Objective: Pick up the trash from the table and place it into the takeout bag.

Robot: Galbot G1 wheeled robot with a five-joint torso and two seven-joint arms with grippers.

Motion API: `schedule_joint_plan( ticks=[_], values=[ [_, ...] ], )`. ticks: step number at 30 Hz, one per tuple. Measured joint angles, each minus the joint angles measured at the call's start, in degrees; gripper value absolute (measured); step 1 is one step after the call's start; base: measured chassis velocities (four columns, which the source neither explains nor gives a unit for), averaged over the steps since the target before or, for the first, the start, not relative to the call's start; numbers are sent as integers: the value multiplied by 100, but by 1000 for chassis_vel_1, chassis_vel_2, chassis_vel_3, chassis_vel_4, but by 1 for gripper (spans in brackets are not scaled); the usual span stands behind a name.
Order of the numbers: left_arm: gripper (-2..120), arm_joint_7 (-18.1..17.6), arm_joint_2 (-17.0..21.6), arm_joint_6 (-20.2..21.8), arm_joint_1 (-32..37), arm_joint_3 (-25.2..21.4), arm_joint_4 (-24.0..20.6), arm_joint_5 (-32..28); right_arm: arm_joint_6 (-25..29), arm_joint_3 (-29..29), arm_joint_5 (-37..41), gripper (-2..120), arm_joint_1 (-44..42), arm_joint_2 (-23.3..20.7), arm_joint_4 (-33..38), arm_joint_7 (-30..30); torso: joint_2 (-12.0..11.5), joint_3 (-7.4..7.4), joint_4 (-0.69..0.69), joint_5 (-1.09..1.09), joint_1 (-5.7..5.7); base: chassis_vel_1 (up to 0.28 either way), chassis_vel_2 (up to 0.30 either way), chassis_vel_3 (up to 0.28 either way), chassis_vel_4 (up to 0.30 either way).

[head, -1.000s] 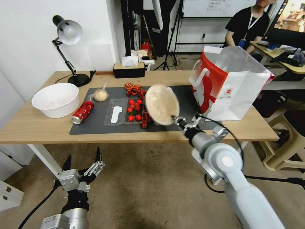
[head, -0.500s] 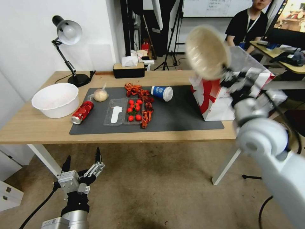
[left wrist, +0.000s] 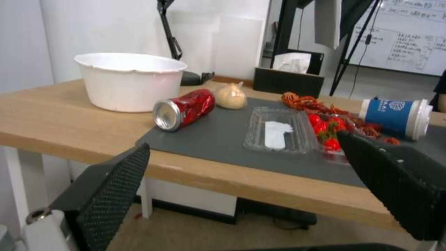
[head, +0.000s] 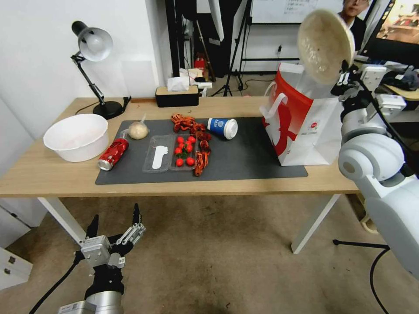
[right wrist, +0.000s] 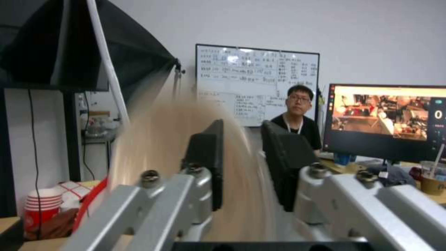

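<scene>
Two grippers were at work or waiting. In the right wrist view the round tan lidded bowl (right wrist: 167, 167) was only a tan smear past the black fingers (right wrist: 207, 164), its rim impossible to trace, and the takeout bag (right wrist: 93, 200) showed merely as a red sliver. From the head view, the bag's far side was hidden behind its own front panel, and what lay inside could not be made out.

Half a second earlier the bowl had hung over the near left corner of the takeout bag (head: 305, 131); it had since travelled up and to the right, so that the bowl (head: 325, 46) stood tilted on edge, at the bag's open mouth, its lower edge overlapping it in view. The blue-white paper cup (head: 223, 127), crushed red can (head: 113, 153) and clear-bagged bun (head: 138, 130) had not shifted on the dark grey mat (head: 244, 161).

The right gripper (head: 345, 78) was opening at the bowl's lower rim, its arm raised beside the table (head: 39, 174) with the wrist pointing upward. The left gripper (head: 114, 221) hung low before the table's front edge, fingers (left wrist: 109, 195) spread wide and holding nothing.
</scene>
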Motion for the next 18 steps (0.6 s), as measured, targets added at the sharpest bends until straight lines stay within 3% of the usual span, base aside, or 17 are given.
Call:
schedule_joint_plan(
  ticks=[12, 18],
  values=[
    [100, -18, 71, 33, 38, -73, -122, -56, 251, -87, -14, 70, -14, 229, -33, -275, 0, 0, 1, -1, 0, 0, 0, 0, 0],
    [100, -24, 54, 31, 27, -72, -107, -59, 402, -100, 699, 94, -157, 212, 311, -556, 0, 0, 0, -1, -1, 0, 0, 0, 0]
  ],
)
